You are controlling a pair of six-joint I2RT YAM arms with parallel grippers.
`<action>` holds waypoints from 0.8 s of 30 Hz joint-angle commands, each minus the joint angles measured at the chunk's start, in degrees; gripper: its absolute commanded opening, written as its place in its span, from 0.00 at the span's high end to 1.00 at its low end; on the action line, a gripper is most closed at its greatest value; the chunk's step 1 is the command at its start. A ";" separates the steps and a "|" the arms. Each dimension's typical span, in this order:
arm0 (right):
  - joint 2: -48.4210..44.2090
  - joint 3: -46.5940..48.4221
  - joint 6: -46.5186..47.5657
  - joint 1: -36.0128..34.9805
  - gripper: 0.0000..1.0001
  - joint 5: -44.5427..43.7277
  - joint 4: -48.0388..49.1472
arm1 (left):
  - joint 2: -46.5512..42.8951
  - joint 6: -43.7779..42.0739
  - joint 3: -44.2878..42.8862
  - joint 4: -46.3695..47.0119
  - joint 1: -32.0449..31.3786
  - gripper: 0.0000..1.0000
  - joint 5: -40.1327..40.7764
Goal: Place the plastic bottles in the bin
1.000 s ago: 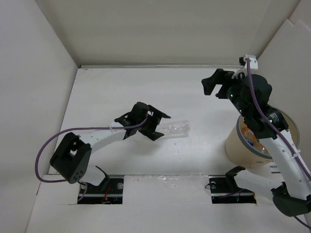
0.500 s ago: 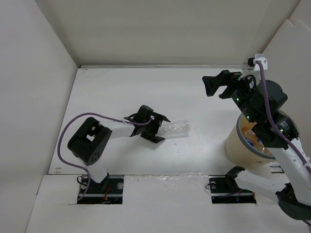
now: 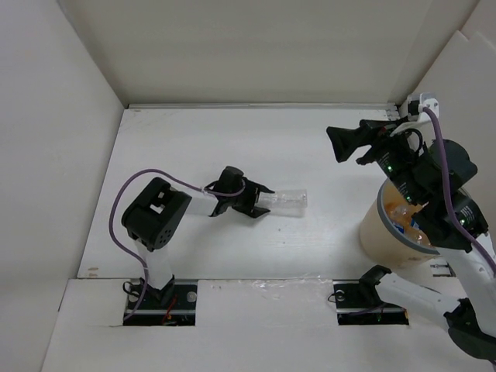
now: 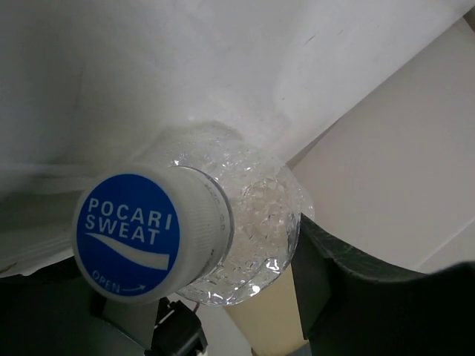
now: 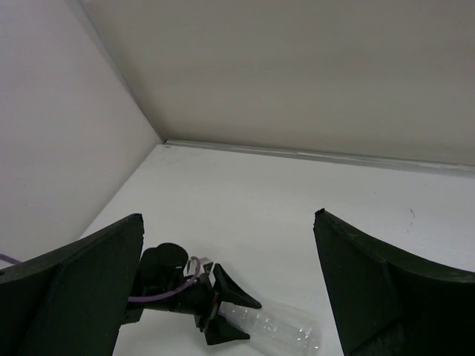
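White table [image 3: 194, 147]: my left claw [image 3: 246, 203] looks pinched on the cap end of the clear Pocari Sweat bottle [image 3: 285, 202]. It lies lengthwise, pointing toward the right-edge bin [image 3: 376, 236]. The right claw [image 3: 341, 146] gapes wide, empty.

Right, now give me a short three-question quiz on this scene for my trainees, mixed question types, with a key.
1. True or false: the right gripper is shut on a bottle.
2. Which part of the clear bottle does the left gripper grip? A cap end, B middle, C base.
3. What brand name is printed on the blue cap?
Key: 1 false; 2 A; 3 Pocari Sweat.
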State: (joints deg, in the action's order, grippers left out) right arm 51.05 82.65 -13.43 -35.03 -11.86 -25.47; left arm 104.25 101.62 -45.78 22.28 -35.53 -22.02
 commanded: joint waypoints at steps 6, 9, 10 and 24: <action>5.98 2.42 8.84 -1.45 0.00 14.49 -2.20 | 0.26 -34.33 -23.34 -15.92 5.12 1.00 4.44; 9.77 3.04 13.84 -2.06 0.00 16.76 -3.88 | 0.96 -53.86 -40.75 -28.85 5.12 1.00 4.44; 10.99 2.43 15.09 -2.06 0.00 16.78 -4.40 | 0.96 -57.55 -43.92 -31.05 5.12 1.00 4.44; 18.90 6.02 27.67 -3.65 0.00 11.24 -2.99 | -11.95 -75.87 -52.93 -43.20 5.12 1.00 -8.38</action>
State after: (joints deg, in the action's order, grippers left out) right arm 67.53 85.01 10.79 -38.35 0.73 -30.61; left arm 97.69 29.95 -100.20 -19.16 -30.26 -25.76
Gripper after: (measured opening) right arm 0.999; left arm 0.556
